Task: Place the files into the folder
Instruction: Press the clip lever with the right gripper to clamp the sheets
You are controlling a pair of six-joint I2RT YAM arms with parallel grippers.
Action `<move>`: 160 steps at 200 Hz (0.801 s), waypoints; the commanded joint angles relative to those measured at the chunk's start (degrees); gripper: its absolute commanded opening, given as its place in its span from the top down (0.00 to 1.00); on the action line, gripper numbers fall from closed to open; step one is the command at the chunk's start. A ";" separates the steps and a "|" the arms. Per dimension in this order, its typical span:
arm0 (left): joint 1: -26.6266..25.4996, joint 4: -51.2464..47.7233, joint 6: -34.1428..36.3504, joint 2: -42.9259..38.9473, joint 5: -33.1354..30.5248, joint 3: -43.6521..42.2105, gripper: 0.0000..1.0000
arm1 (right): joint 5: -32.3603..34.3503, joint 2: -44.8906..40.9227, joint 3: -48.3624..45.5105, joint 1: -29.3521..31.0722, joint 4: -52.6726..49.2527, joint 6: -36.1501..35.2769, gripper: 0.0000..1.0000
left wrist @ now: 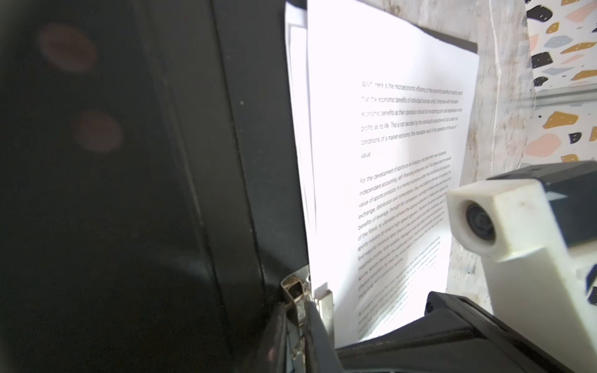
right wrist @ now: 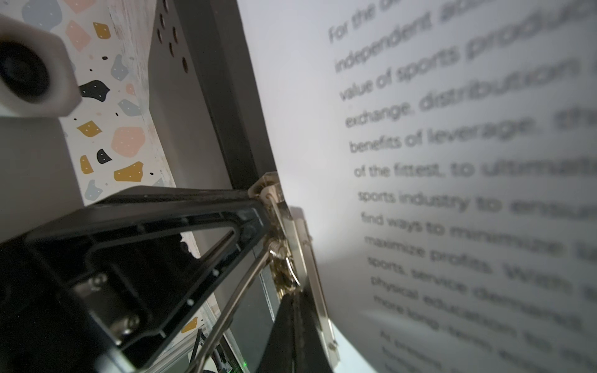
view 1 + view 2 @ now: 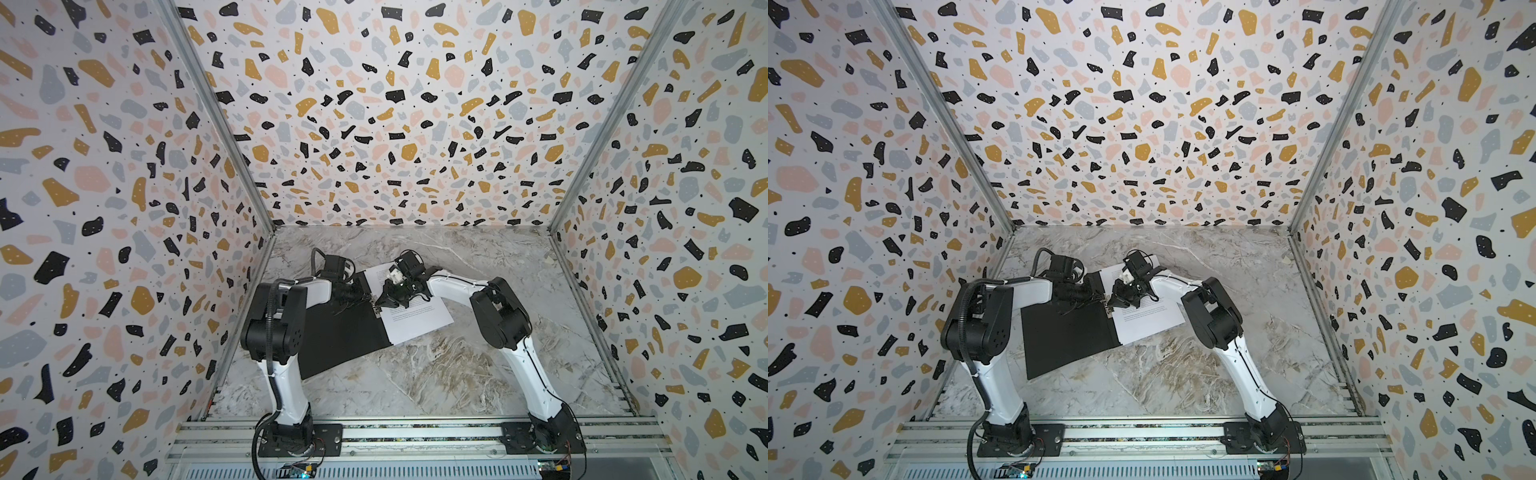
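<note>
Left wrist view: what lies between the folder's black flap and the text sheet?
A metal clip at the fold, plus a second sheet's edge; left wrist view.

Folder lies open on the table, nearer its left edge; sheets lie stacked on the folder's right half; clip sits at the fold, touching the sheets' left edge.

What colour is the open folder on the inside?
Plain black. The folder shows it best in a top view.
</note>
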 commanded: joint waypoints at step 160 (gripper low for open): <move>-0.41 -1.70 1.34 2.35 -4.56 1.27 0.95 | -1.57 -4.67 4.36 0.02 -0.86 2.69 0.69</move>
